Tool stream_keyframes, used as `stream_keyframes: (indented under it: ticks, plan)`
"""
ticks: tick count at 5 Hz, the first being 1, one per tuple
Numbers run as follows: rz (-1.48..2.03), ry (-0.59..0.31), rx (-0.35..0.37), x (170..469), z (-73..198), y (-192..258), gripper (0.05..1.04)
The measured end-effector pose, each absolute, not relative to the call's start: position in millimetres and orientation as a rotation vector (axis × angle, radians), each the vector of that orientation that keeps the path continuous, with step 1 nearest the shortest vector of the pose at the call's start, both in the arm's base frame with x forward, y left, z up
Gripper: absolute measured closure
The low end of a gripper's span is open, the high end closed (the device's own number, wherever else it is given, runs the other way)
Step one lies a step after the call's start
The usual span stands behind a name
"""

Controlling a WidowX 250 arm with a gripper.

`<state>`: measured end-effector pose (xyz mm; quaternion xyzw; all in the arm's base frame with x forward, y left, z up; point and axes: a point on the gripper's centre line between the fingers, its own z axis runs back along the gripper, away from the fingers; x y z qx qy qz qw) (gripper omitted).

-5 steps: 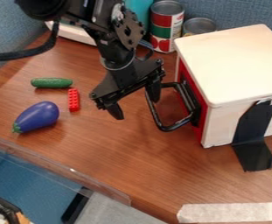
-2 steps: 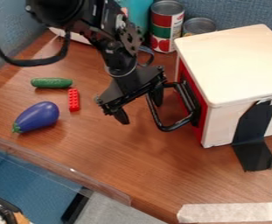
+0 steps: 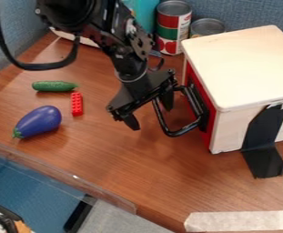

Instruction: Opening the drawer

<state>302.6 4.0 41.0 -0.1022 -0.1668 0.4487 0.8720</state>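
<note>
Clock: read from the view's centre.
Shift: pincer point(image 3: 149, 111) a little toward 4 o'clock since the first frame. Its box-side finger point(image 3: 167, 101), at first over the handle's outer bar, now shows inside the loop; the other finger point(image 3: 131, 122) is outside, on the 8 o'clock side.
Meaning: outer bar of the handle point(image 3: 162, 120) now runs between the two fingers. Judged a workable hooking position; a pull toward 9 o'clock, away from the box, would be the next call.
Pincer: fingers apart, not clamped on anything. Whether either touches the bar, cannot tell.
Drawer: red front point(image 3: 210, 127) at 3 o'clock, against the box point(image 3: 247, 63), looks closed. Handle and box have not moved between frames, so opening judged not begun.
Other differences: arm's upper part further right; black cable point(image 3: 37, 66) hangs lower, its loop shifted right.
Desk point(image 3: 137, 173): eggplant point(image 3: 39, 122) at 9 o'clock, red brick point(image 3: 77, 103) between 9 and 10, cucumber point(image 3: 53, 86) near 10, cans point(image 3: 174, 27) toward 1. Black tape point(image 3: 264, 145) on the box's side, near 4; unchanged.
Risk: finger may slip out of the loop if it sits too high.
</note>
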Motion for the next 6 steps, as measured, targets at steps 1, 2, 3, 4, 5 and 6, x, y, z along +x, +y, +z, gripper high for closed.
stream_keyframes:
  ticks: [1,2,3,4,5,6]
  plan:
    - [0.944,-0.353,-0.204,303.9,36.9,0.9,0.083]
    - [0.937,-0.353,-0.203,304.6,33.8,-5.1,0.083]
    - [0.939,-0.363,-0.197,305.2,33.9,-8.1,0.136]
    - [0.956,-0.359,-0.180,301.6,31.3,-7.8,0.434]
    - [0.945,-0.368,-0.177,297.1,35.9,-8.6,0.731]
    - [0.918,-0.372,-0.151,291.7,34.8,-5.6,0.903]
